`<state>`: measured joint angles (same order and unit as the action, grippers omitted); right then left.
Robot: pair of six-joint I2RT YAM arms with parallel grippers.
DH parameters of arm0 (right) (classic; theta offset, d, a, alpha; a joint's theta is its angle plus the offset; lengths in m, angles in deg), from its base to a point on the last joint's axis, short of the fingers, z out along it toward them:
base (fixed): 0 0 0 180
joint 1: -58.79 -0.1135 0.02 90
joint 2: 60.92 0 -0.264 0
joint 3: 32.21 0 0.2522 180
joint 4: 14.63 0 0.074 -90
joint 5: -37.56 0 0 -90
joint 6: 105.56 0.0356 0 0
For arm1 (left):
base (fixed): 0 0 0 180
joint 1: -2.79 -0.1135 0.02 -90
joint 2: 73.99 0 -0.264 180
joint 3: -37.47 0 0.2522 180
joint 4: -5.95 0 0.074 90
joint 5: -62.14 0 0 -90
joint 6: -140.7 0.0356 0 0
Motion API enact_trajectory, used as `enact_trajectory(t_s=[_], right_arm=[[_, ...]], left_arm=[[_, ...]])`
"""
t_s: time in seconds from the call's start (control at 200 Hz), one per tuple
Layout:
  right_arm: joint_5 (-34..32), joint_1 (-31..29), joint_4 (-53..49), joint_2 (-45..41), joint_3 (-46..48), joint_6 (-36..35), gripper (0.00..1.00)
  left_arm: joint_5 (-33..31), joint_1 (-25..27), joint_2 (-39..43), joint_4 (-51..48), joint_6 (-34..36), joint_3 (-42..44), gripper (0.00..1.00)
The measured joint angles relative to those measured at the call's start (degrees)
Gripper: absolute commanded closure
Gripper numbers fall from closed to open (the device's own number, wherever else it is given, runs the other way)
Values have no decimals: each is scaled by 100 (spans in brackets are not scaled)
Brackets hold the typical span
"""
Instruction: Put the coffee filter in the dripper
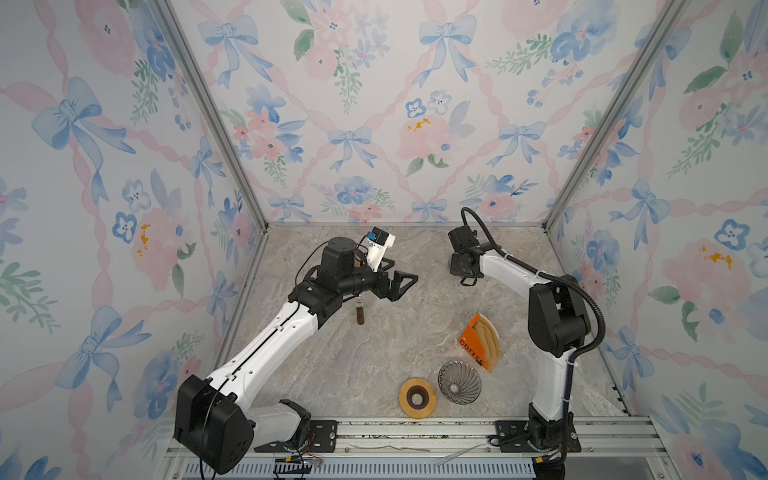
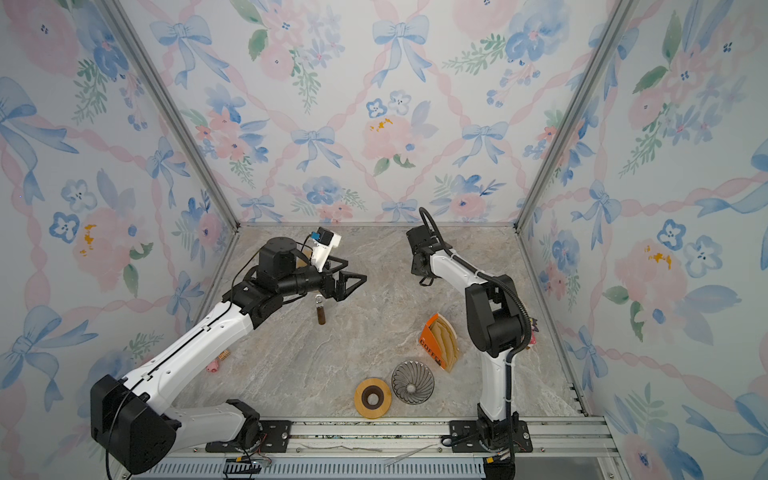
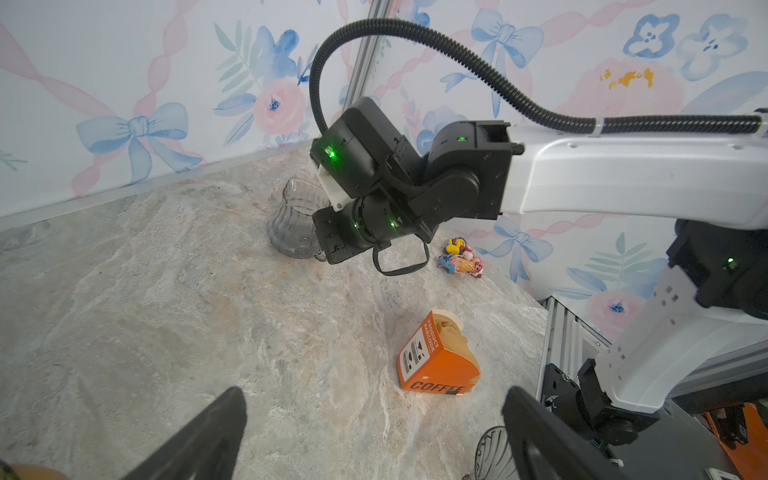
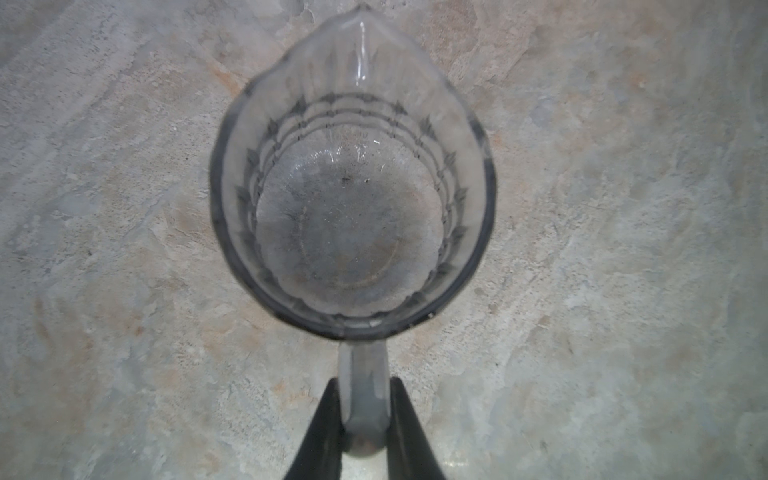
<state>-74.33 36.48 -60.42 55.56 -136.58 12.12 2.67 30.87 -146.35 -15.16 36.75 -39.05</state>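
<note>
Not started: brown paper coffee filters (image 1: 489, 337) sit in orange COFFEE box (image 1: 471, 347) beside empty ribbed glass cone dripper (image 1: 459, 381); left gripper (image 3: 372, 395) spread wide, right gripper (image 4: 364, 384) pinching clear glass pitcher (image 4: 353, 199) by its handle.

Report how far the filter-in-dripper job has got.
Done: nothing yet; the ribbed clear glass cone dripper sits empty beside the round wooden ring. In hand: the right gripper pinches the clear glass pitcher by its handle; the left gripper hangs open, empty. Left: draw a brown paper filter from the orange COFFEE box and seat it in the dripper.
</note>
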Motion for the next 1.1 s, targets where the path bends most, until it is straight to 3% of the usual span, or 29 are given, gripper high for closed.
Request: enact_trajectory(t_s=[0.225,0.64,1.1], right_arm=[[-66,-291,144,-275,411,-120,85],[-17,-1379,136,-1515,1665,-107,86],[-136,-2444,4,-2468,2739,437,86]], left_arm=[[0,-33,0,0,0,0,2],[0,-79,0,0,-2,0,2],[-2,-111,39,0,0,9,2]])
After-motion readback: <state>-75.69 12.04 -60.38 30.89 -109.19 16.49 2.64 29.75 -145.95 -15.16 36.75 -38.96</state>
